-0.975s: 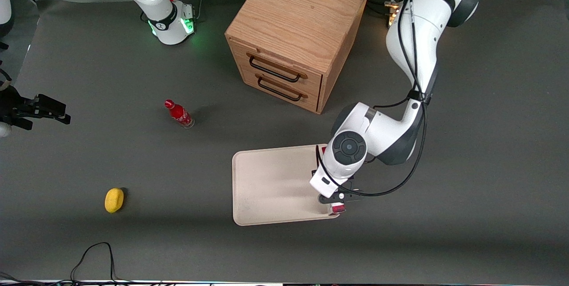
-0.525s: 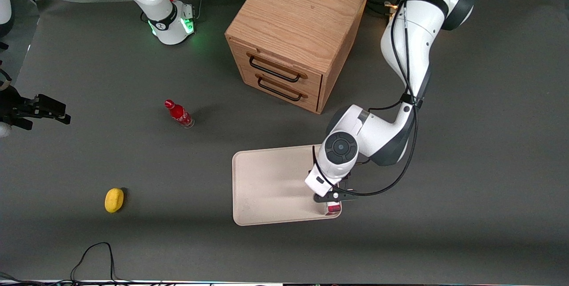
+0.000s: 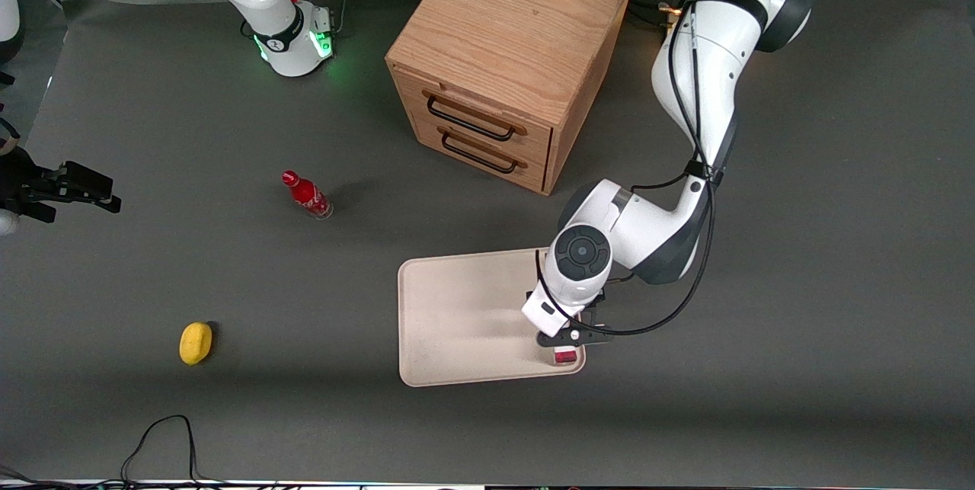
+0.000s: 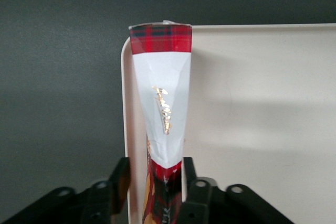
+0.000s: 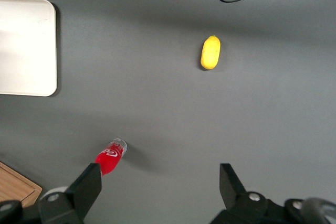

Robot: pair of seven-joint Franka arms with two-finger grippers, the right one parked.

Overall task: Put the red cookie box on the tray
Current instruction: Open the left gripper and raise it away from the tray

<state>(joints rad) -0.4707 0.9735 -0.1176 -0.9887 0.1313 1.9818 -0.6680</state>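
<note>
End effector: the left arm's end effector (image 4: 156,182) hangs over the edge of the tray that lies toward the working arm's end of the table; its two black fingers (image 4: 119,179) are open around the red cookie box.
Red cookie box: the red cookie box (image 4: 160,108) is between the fingers with its long axis running along the tray's rim. In the front view only its end (image 3: 564,357) shows, below the wrist and near the tray corner closest to the front camera.
Box markings: red tartan pattern at the outer end and again near the fingers; a pale grey-white panel between them carries a short line of gold script, too small to read.
Contact with tray: I cannot tell whether the box rests on the tray or is just above it.
Tray: the beige tray (image 3: 457,307) lies flat on the dark grey table (image 3: 838,322), nearer the front camera than the wooden cabinet (image 3: 506,56).
Cabinet: two drawers, both shut, each with a dark handle.
Red bottle: a small red bottle (image 3: 307,195) with white lettering that cannot be read stands on the table toward the parked arm's end.
Yellow object: a small yellow object (image 3: 196,343) lies nearer the front camera than the bottle.
</note>
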